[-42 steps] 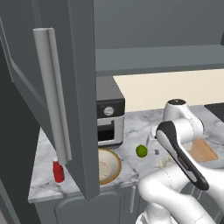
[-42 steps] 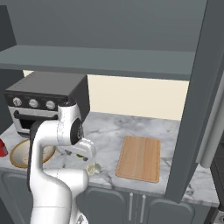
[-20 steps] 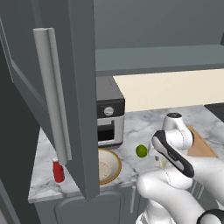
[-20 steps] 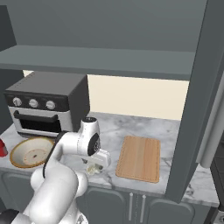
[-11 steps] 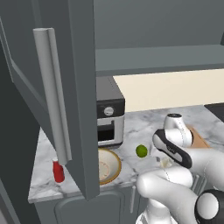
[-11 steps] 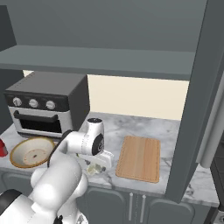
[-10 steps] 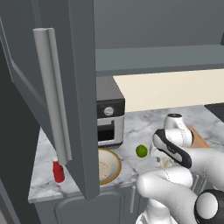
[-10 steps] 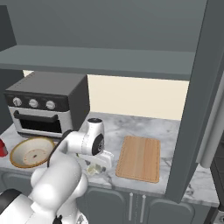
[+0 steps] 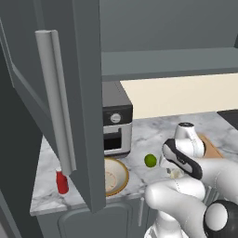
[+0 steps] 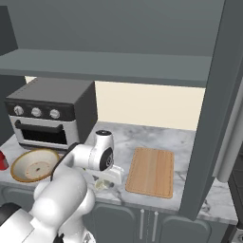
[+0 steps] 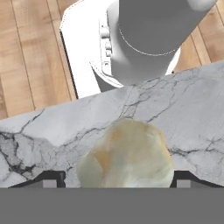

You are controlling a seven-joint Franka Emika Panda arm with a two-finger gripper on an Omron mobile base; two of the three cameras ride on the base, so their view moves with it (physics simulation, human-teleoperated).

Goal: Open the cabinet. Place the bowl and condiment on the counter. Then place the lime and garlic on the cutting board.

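The garlic (image 11: 127,157) lies on the marble counter (image 10: 190,142) near its front edge, between the fingertips (image 11: 52,178) of my gripper (image 11: 118,177). The gripper is open, with a fingertip on each side of the bulb. In the base views the hand (image 10: 105,178) is low over the garlic (image 10: 100,184), just left of the cutting board (image 10: 152,171), which is bare. The lime (image 9: 150,161) sits on the counter left of the hand. The bowl (image 9: 114,174) and the red condiment (image 9: 62,181) stand further left. The cabinet doors (image 9: 79,93) are swung open.
A black toaster oven (image 10: 47,116) stands at the back left of the counter behind the bowl (image 10: 33,165). The open right cabinet door (image 10: 223,95) hangs over the right end of the counter. The cabinet shelf (image 10: 109,64) runs above.
Over two seconds the arm swung from near the bowl toward the board and lowered the hand over the garlic. In the last half second it has barely moved.
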